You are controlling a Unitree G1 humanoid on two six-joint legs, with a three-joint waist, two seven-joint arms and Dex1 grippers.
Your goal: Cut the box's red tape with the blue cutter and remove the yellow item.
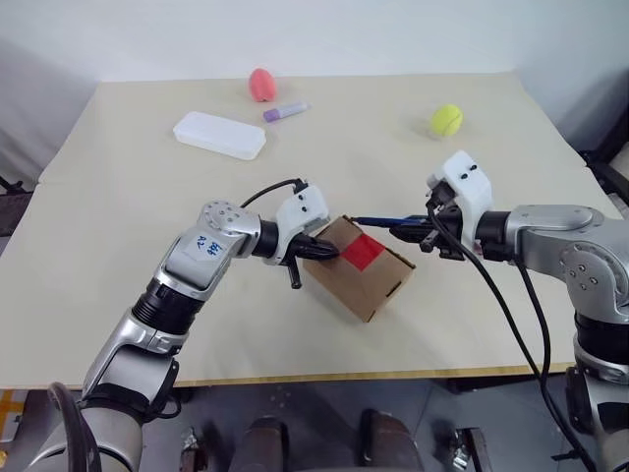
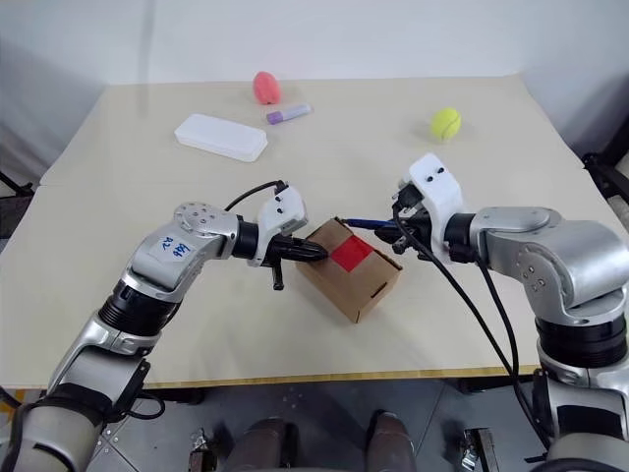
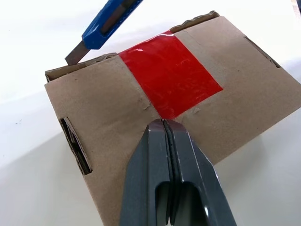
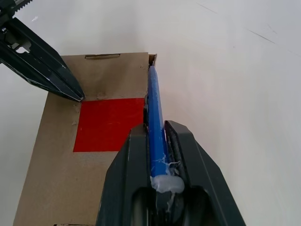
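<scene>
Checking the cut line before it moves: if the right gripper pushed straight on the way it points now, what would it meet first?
Probably the box. The right gripper holds the blue cutter along the box's top edge beside the red tape, so the blade would likely bite there first. Beyond it is the shut left gripper, though depth is unclear.

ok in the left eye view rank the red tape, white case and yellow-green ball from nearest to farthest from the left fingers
1. red tape, on the box top, right beside the fingertips
2. white case, far side of the table, left
3. yellow-green ball, far right
</scene>
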